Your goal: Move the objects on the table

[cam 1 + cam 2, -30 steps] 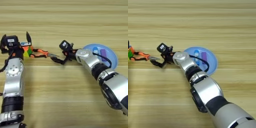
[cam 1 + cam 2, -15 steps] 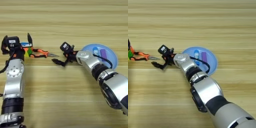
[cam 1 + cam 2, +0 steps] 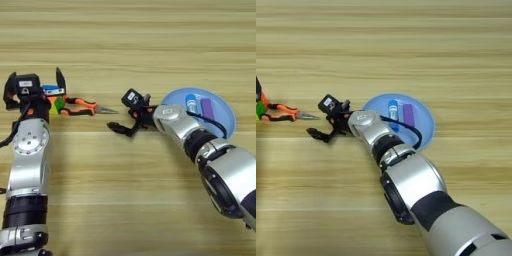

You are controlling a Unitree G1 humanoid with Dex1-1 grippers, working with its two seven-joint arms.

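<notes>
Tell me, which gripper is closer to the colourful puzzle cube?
The left. The left gripper sits right around the puzzle cube, its fingers on either side. The right gripper hovers apart from it, past the pliers, beside the plate.

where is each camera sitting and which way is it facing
Left eye view: on the head, looking down at the table; shows the left gripper at the cube and the right gripper near the pliers.
Right eye view: same head, shifted right; shows the right arm and plate.
Shared: pliers, plate, tube, block, right gripper.
</notes>
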